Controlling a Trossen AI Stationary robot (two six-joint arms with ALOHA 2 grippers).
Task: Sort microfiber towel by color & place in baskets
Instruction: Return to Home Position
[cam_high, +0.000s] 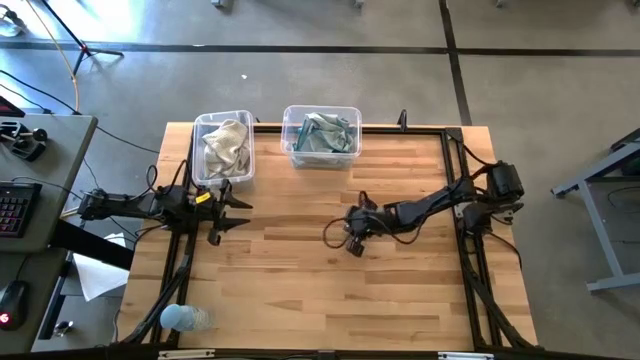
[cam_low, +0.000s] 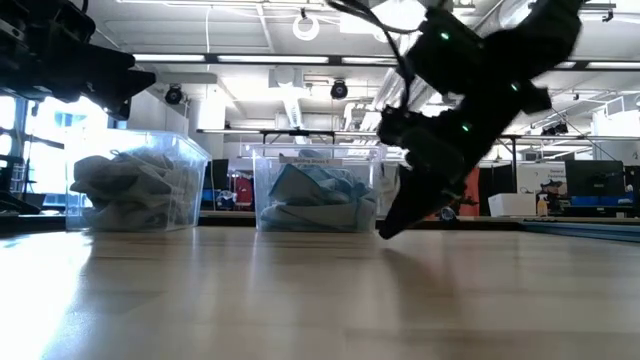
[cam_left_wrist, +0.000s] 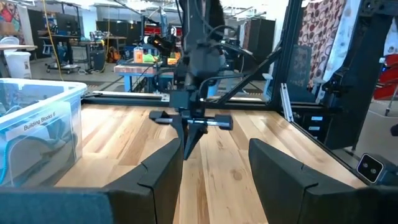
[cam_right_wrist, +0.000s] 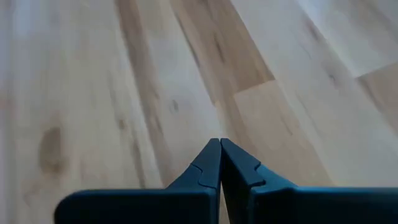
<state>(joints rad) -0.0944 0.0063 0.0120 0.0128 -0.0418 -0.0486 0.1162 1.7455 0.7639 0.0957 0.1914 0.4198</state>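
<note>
r gripper (cam_right_wrist: 220, 144): closed, empty, tips near tabletop (cam_right_wrist: 93, 74); raise before retracting. l gripper (cam_left_wrist: 214, 148): partly open, empty, beside beige-towel basket (cam_high: 222, 116); avoid rim.

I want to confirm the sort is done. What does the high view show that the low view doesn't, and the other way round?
Clearer in the high view: the left gripper, seen open, beside the near end of the left basket. Clearer in the low view: the right gripper pointing down, its tip close to the tabletop. Both: a beige towel in the left basket and a teal towel in the right basket.
</note>
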